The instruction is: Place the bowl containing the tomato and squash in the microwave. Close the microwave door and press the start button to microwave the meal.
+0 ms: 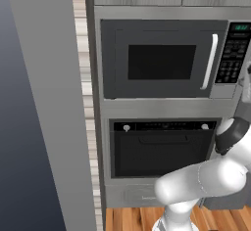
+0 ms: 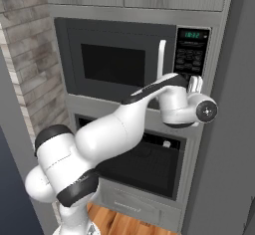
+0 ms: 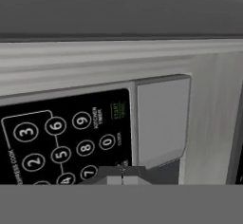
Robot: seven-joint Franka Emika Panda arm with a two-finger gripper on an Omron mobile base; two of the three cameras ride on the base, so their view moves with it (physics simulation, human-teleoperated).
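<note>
Closed together, the tool (image 3: pixel 122 174) sits at the microwave (image 1: pixel 164 58) keypad (image 3: pixel 66 140), which reads "START", "KITCHEN TIMER", "CLOCK", "EXPRESS COOK". Its dark microwave door (image 1: pixel 159 61) is shut.

arm (image 2: pixel 114 129): glossy white rounded links, smooth tube shapes | joints: dark grey-black bands between links, 1 near the base, 1 at the elbow | wrist (image 2: pixel 205 111): white drum with a dark round cap and small centre mark | fingertips (image 3: pixel 118 175): 2 small grey pads
</note>
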